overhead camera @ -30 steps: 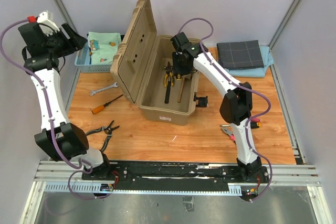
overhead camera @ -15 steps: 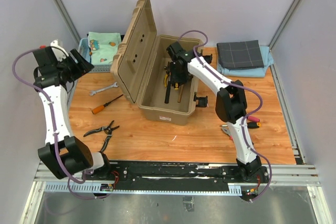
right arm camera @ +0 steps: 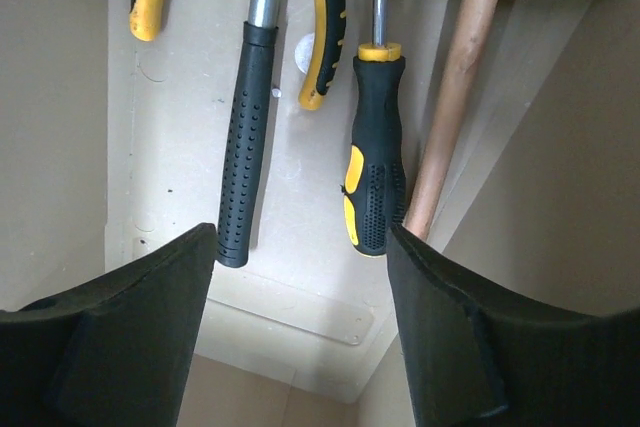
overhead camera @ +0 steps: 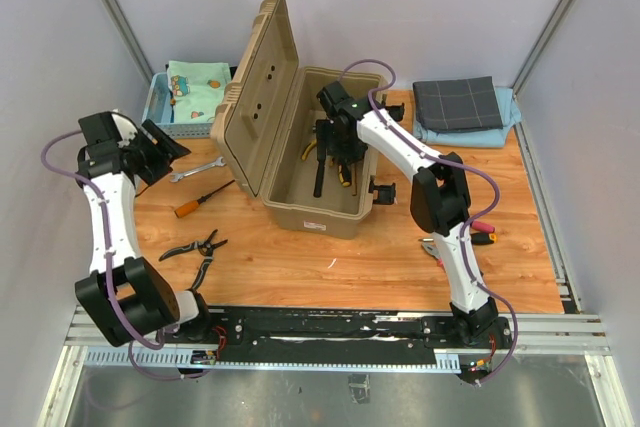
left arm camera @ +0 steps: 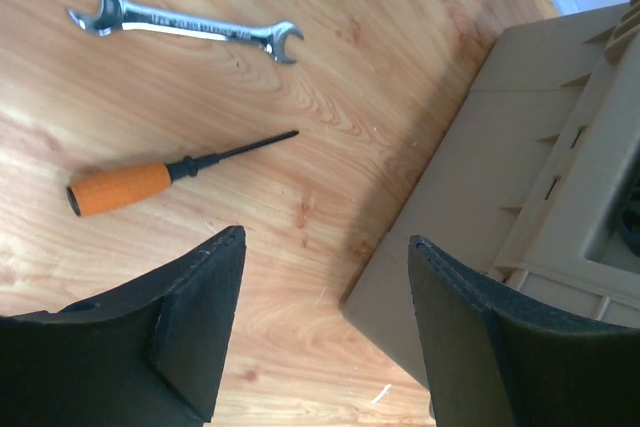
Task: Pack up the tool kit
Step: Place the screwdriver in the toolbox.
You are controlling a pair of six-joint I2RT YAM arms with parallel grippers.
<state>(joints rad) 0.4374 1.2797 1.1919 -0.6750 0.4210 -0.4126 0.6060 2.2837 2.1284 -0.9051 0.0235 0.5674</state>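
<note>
1. Basket (overhead camera: 157, 109) of blue mesh sits at the far left of the table (overhead camera: 300, 267) and holds a patterned cloth (overhead camera: 198, 87). Its right end is just beside the raised lid.
2. Left gripper (left arm camera: 325, 247) hangs over bare wood near the basket, its jaws spread wide with nothing between them. A wrench (left arm camera: 185, 25) and an orange-handled screwdriver (left arm camera: 150, 179) lie apart on the wood, both left of the box.
3. Black pliers (overhead camera: 195, 247) lie nearer the front edge, with open wood all round them.
4. Mid-table stands the tan toolbox (overhead camera: 315, 212), its lid (overhead camera: 250, 107) swung up on the left and nearly upright. A black latch (overhead camera: 380, 190) sits on its right side.
5. Side by side on the box floor lie a black-gripped metal-shafted tool (right arm camera: 245, 147), yellow-handled pliers (right arm camera: 325, 47), a black-and-yellow screwdriver (right arm camera: 375, 157) and a wooden-handled mallet (right arm camera: 455, 97). The mallet lies along the right wall, and the screwdriver's grip rests against its handle.
6. Right gripper (right arm camera: 300, 237) is down inside the box above the handles, jaws apart and holding nothing. The box walls stand close on both sides.
7. Right of the box runs a strip of open wood. A red-handled tool (overhead camera: 482, 234) lies there, partly hidden by the right arm.
8. In the far right corner, a folded dark grey cloth (overhead camera: 458, 102) lies on a light blue cloth (overhead camera: 480, 135).
</note>
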